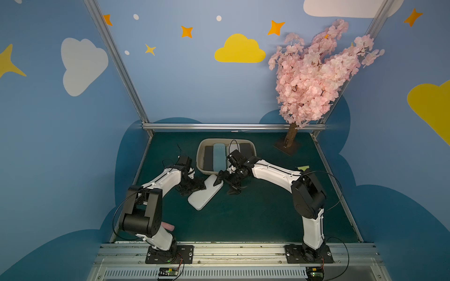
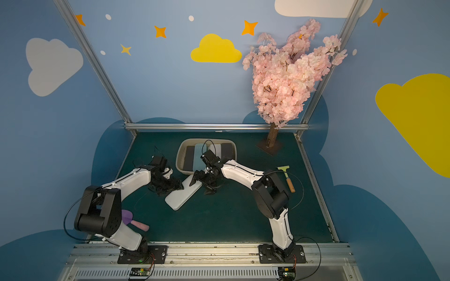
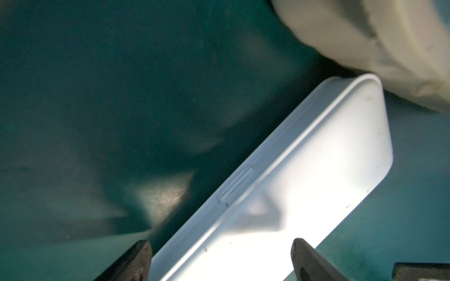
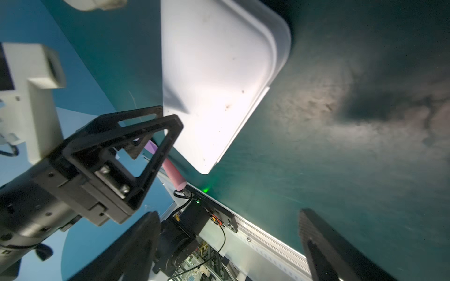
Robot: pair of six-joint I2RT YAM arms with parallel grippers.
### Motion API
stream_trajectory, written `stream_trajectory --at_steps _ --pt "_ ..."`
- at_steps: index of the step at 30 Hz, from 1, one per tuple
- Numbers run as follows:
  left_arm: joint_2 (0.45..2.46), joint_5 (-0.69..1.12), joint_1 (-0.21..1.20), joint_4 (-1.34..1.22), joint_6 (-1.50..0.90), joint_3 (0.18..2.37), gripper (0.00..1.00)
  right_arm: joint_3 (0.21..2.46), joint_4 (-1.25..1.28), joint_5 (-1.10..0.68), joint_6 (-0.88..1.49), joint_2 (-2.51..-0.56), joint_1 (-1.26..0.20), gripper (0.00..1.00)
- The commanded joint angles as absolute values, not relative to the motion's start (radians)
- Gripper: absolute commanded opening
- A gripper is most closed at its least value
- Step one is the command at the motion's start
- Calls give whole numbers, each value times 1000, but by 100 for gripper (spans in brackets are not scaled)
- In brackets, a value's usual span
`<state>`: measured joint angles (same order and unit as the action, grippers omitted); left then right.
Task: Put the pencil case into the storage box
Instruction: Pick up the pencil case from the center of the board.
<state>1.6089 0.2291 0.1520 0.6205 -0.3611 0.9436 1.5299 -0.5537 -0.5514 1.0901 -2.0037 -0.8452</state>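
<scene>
My left gripper (image 3: 218, 258) stood spread astride the pencil case (image 1: 205, 194), lying outside at 6 o'clock of the storage box (image 1: 201, 155); my right gripper (image 1: 226, 186) hung spread at its 1 o'clock end. Grasp step, I judged: next, pinch and lift over the rim.

Both top views are dimmer towards the sides, with no strong colour cast. Wide lens: the frame posts (image 1: 114, 60) lean outward toward the picture edges. The table (image 1: 255, 214) is dark, with soft arm shadows; the white pencil case (image 1: 204, 194) is the brightest thing on it.

Left wrist view: the case lid is burnt out in glare, lit from near the camera, with one wedge shadow on it. The storage box (image 3: 389, 36) is blurred and the table smeared.

Right wrist view: mottled light patches and a dark blot on the table, a small green glow (image 4: 207, 189), near fingers (image 4: 323, 248) out of focus.
</scene>
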Motion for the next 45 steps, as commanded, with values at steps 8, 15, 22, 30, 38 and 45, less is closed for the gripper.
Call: stream_trajectory --at_steps 8,15,22,30,38,45 --pt "1600 307 284 592 -413 908 89 1385 -342 -597 1193 -2000 -874 92" --pt "1481 339 336 504 -574 747 81 1286 -268 -596 1187 -1991 -874 88" --pt "1458 332 336 417 -653 674 85 1235 -244 -570 1127 -1969 -850 84" --pt "1446 302 333 380 -678 653 82 1364 -382 -529 992 -2022 -802 78" --pt "1459 349 312 293 -686 624 80 1424 -347 -607 1006 -2121 -816 66" --pt "1517 446 256 219 -655 590 84 1466 -314 -653 1044 -2195 -828 57"
